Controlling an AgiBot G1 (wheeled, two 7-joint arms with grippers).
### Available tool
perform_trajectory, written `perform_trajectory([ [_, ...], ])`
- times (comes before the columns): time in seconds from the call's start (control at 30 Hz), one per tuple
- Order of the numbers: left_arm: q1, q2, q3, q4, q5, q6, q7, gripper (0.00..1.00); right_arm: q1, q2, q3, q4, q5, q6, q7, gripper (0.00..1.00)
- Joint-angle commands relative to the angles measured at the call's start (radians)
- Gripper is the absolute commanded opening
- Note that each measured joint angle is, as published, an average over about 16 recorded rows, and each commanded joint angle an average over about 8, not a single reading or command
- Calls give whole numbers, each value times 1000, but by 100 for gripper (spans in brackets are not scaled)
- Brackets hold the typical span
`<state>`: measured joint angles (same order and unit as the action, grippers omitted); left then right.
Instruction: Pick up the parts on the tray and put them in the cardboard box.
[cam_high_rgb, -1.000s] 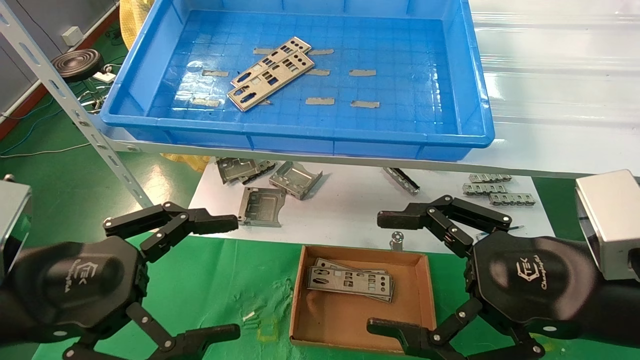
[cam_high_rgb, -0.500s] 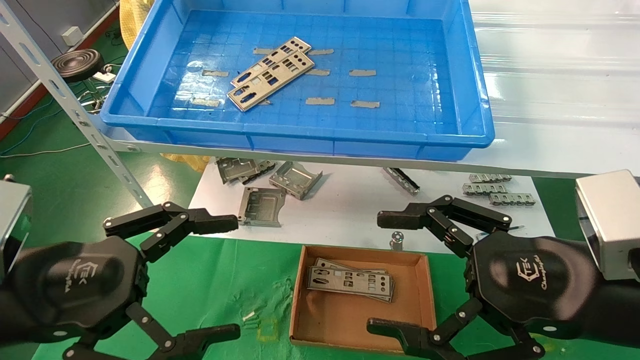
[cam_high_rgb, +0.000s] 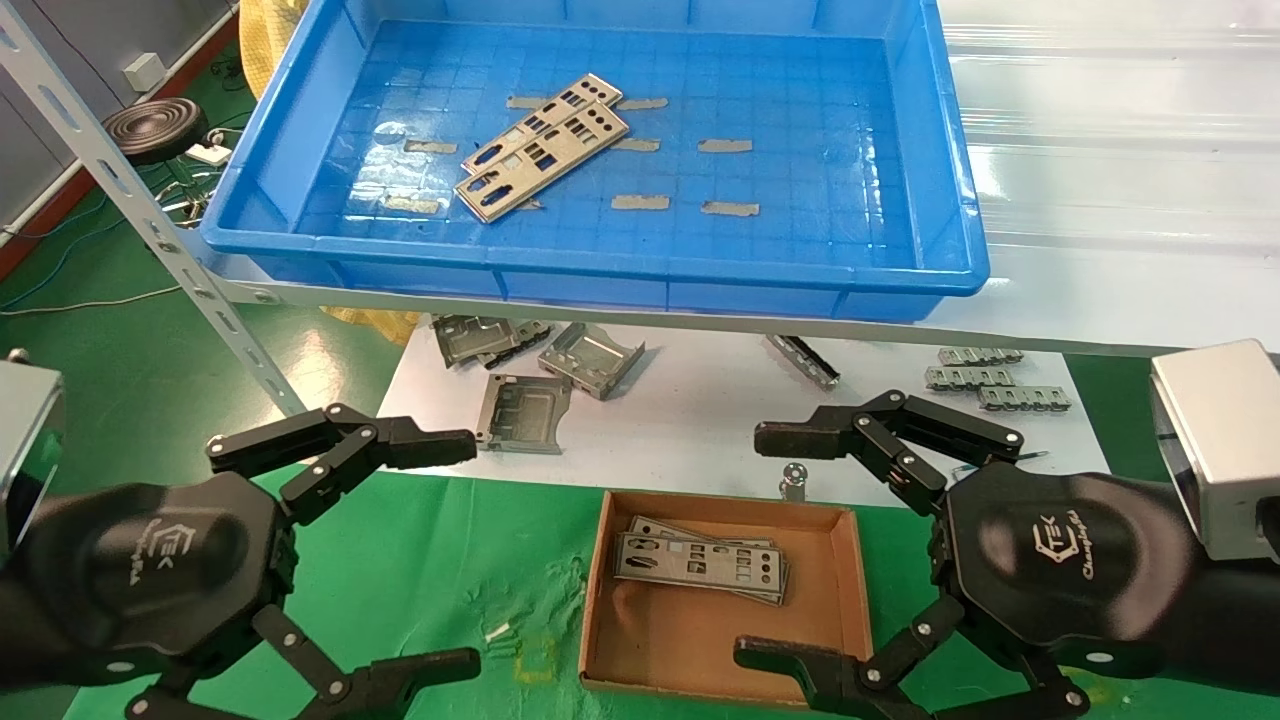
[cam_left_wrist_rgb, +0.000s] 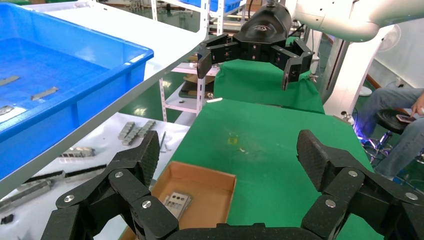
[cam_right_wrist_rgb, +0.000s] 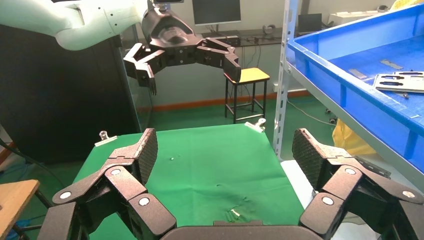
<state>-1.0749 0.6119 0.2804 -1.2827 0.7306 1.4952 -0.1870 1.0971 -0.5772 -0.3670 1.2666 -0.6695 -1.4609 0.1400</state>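
a workshop or lab is suggested: a steel rack (cam_high_rgb: 150, 225) beside a green-covered bench (cam_left_wrist_rgb: 260, 145), with stools (cam_right_wrist_rgb: 247, 82) and a monitor (cam_right_wrist_rgb: 216, 11) behind it.

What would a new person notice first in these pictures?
First, the big blue tray on the upper shelf, holding two punched metal parts that overlap. Below it, the cardboard box on the green mat already holds more plates, flanked by the open left gripper and open right gripper.
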Motion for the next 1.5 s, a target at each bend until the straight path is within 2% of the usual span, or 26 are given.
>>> perform_trajectory([
  [0.03,0,0,0,0,0,0,0,100,0,0,0,0,0,0,0,12],
  [0.07,0,0,0,0,0,0,0,100,0,0,0,0,0,0,0,0],
  [1.5,-2,0,-1,-1,0,0,1,100,0,0,0,0,0,0,0,0],
])
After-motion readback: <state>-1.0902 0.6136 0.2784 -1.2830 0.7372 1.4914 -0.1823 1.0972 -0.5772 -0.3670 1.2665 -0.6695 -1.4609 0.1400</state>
